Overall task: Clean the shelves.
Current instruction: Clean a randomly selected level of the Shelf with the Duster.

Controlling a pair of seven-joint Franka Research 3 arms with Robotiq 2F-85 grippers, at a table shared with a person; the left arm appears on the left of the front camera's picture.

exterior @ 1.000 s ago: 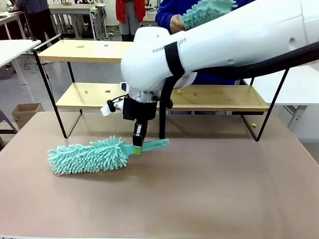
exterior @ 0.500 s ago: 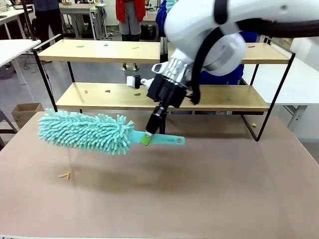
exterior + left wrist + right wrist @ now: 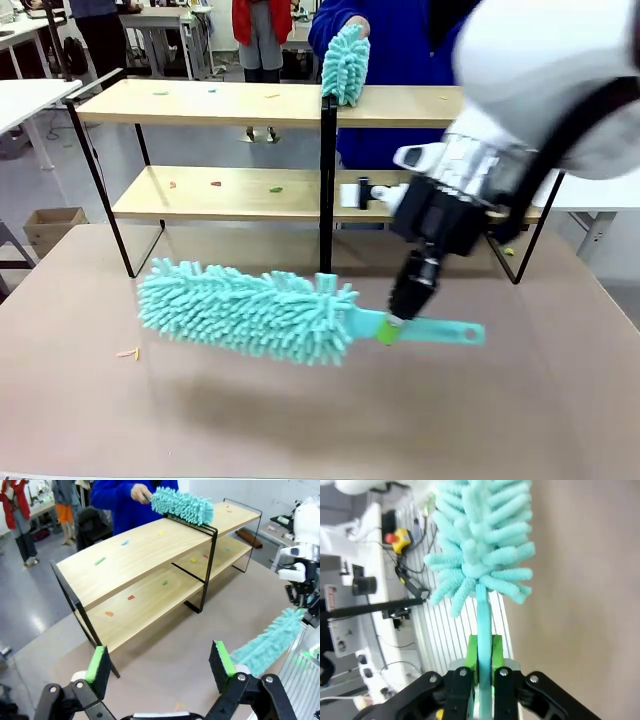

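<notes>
The shelves [image 3: 215,104] [image 3: 150,545] are a two-tier light-wood rack in a black frame, with small coloured scraps on both boards. My right gripper [image 3: 392,322] [image 3: 482,655] is shut on the handle of a teal fluffy duster [image 3: 250,310] [image 3: 480,540], held in the air above the beige tabletop [image 3: 300,420] in front of the rack. A person in blue holds a second teal duster [image 3: 346,62] [image 3: 181,505] on the top board at the central post. My left gripper [image 3: 159,662] is open with nothing between its fingers, facing the rack.
A small orange scrap [image 3: 128,352] lies on the beige tabletop at left. White tables [image 3: 25,98] flank the rack, and a cardboard box [image 3: 52,226] sits on the floor at left. People stand farther back.
My right gripper has lifted the duster off the tabletop and carried it to the right. The person's duster has come down onto the top board at the central post.
</notes>
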